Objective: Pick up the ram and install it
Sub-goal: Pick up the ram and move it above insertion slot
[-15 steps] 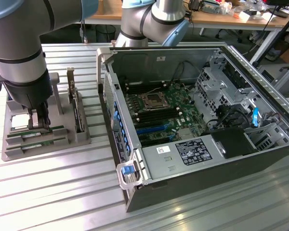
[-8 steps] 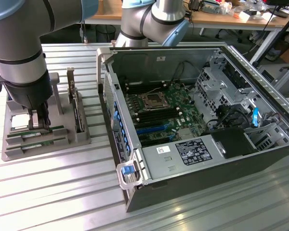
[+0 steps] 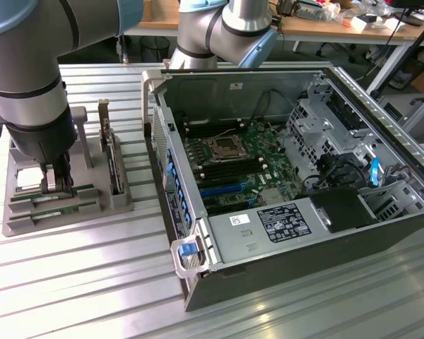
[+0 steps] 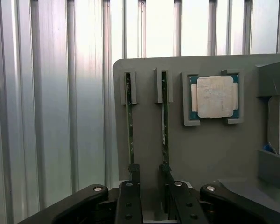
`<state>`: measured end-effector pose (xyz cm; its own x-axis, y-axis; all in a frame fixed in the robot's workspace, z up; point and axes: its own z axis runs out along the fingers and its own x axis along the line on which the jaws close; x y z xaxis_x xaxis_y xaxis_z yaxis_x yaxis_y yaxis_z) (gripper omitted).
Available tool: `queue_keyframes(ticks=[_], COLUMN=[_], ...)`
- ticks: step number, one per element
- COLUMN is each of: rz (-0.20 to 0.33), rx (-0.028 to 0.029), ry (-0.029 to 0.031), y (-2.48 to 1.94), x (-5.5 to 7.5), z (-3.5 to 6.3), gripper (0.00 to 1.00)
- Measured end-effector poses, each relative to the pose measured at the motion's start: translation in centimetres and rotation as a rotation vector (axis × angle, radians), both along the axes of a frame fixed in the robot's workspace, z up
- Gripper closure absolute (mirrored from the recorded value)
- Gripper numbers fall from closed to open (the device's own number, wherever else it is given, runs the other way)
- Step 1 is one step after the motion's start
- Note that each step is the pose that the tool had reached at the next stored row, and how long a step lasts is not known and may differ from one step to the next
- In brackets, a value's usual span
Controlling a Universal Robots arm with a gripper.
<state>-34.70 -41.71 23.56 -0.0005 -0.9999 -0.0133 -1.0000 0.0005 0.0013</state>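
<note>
My end effector (image 4: 149, 171) part open, holding nothing, low over grey holder (image 4: 214, 154) on counter (image 4: 60, 116). Ram sticks (image 4: 164, 116) stand on edge in holder slots, flat faces exposed for pinching. My fingertips (image 4: 134, 169) at their near ends. Open computer case (image 3: 290, 233) beside holder.

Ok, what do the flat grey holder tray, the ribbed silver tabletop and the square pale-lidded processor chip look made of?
Grey holder tray: matte, even grey with no glare, probably plastic. Ribbed silver tabletop: bare metal slats, likely aluminium, given the bright streaky reflections. Square processor chip: dull pale metal lid, faintly mottled, on a greenish board rim.
</note>
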Motion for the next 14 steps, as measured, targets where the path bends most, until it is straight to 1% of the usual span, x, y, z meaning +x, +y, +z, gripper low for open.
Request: queue_keyframes(ticks=[1,4,7,9,11,14], rz=[0.000,0.000,0.000,0.000,0.000,0.000], rx=[0.0000,0.0001,0.0001,-0.0001,0.0000,0.0001], ry=[-0.0001,-0.0001,-0.0001,0.0001,0.0000,-0.0001], y=[-0.19,-0.46,-0.90,-1.10,-1.40,-1.71], x=[0.0,-0.1,-0.1,-0.2,-0.5,-1.0], z=[-0.05,-0.13,-0.27,-0.33,-0.46,-0.64], gripper=[0.70,0.70,0.70,0.70,0.70,0.70])
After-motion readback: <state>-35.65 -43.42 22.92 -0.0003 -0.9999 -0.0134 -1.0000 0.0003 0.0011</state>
